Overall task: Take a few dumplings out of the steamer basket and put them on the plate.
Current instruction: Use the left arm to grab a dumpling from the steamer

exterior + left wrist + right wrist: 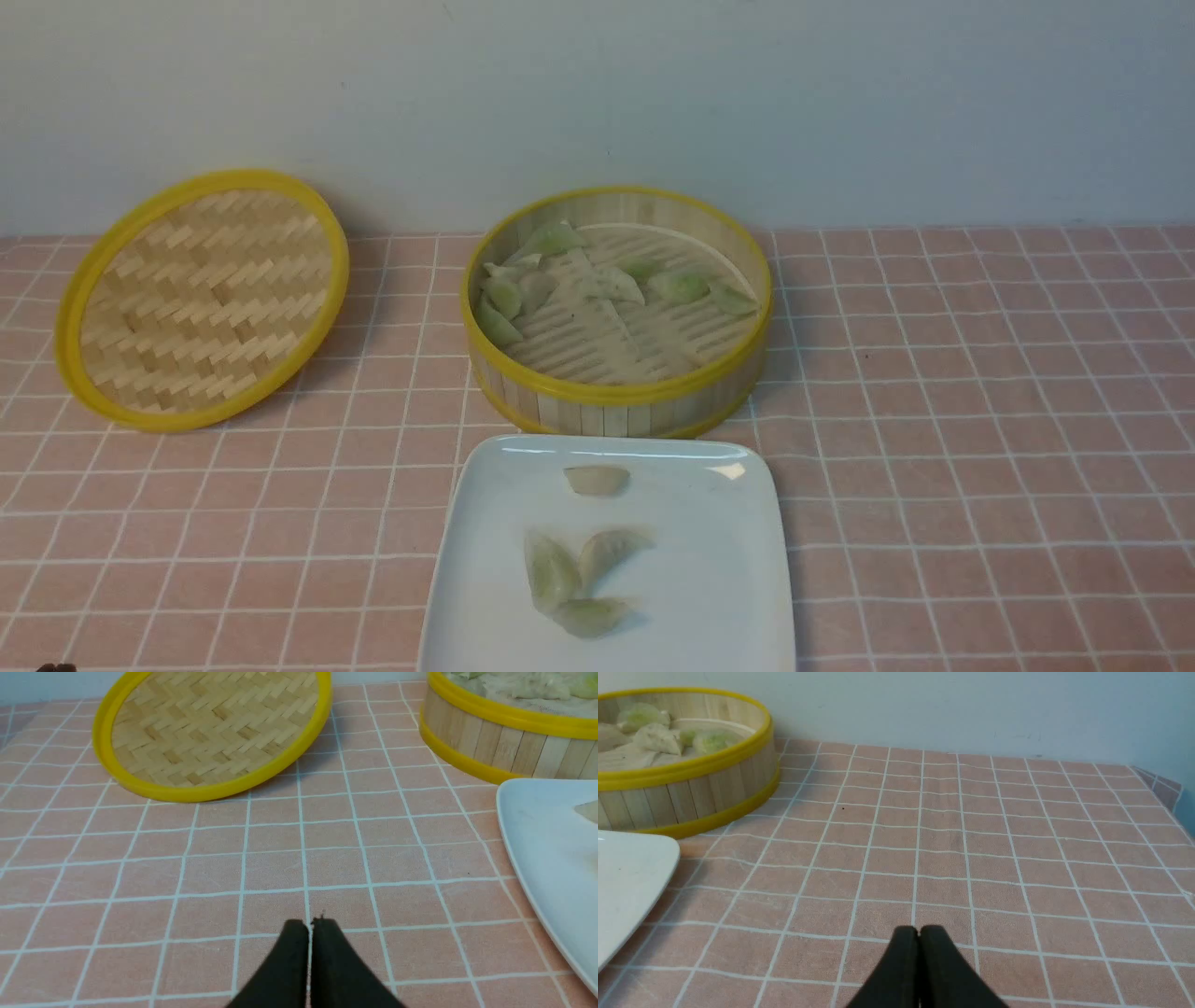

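The round bamboo steamer basket (616, 397) stands at the table's middle, with several pale green dumplings (679, 285) along its far and left inner wall. Just in front lies the white square plate (719, 597), carrying several dumplings (551, 569): one near its far edge, the others clustered at its middle. My left gripper (309, 924) is shut and empty over the checked cloth, left of the plate (542, 858). My right gripper (919, 930) is also shut on nothing, over the cloth to the right of the plate (630, 877) and the steamer basket (691, 793). Neither arm shows in the front view.
The flat woven lid (201, 299) with a yellow rim leans at the back left. A pale wall (840, 103) closes the table's far side. The pink checked cloth's right edge (1164, 788) shows in the right wrist view.
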Action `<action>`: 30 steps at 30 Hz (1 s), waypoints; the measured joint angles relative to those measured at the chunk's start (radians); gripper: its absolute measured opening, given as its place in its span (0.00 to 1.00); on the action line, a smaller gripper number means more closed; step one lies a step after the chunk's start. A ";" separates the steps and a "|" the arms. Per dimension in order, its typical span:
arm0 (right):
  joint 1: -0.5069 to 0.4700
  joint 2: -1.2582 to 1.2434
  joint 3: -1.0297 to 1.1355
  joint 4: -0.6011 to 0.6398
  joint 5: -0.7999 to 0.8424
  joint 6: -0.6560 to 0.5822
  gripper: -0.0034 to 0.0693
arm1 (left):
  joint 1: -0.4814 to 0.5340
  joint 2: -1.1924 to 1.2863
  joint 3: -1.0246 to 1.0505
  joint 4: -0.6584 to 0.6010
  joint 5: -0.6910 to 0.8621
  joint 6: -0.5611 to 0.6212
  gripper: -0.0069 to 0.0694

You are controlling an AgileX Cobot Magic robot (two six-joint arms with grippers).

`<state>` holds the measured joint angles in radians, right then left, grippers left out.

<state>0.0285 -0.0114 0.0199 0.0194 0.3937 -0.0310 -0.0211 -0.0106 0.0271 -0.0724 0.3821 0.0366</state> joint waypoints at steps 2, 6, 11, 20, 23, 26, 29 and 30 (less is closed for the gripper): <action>0.000 0.000 0.000 0.000 0.000 0.000 0.03 | 0.000 0.000 0.000 0.000 0.000 0.000 0.08; 0.000 0.000 0.000 0.000 0.000 0.000 0.03 | 0.000 0.000 0.000 0.000 0.000 0.000 0.08; 0.000 0.000 0.000 0.000 0.000 0.000 0.03 | 0.000 0.000 0.000 0.000 0.000 0.000 0.08; 0.000 0.000 0.000 0.000 0.000 0.000 0.03 | 0.000 0.000 0.003 -0.065 -0.061 -0.037 0.08; 0.000 0.000 0.000 0.000 0.000 0.000 0.03 | 0.000 0.000 0.003 -0.193 -0.159 -0.109 0.08; 0.000 0.000 0.000 0.000 0.000 0.000 0.03 | 0.000 0.000 0.003 -0.328 -0.258 -0.156 0.08; 0.000 0.000 0.000 0.000 0.000 0.000 0.03 | 0.000 0.000 0.003 -0.450 -0.382 -0.174 0.08; 0.000 0.000 0.000 0.000 0.000 0.000 0.03 | 0.000 0.000 0.003 -0.495 -0.449 -0.178 0.08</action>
<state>0.0285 -0.0114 0.0199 0.0194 0.3937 -0.0310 -0.0211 -0.0106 0.0300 -0.5679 -0.0669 -0.1417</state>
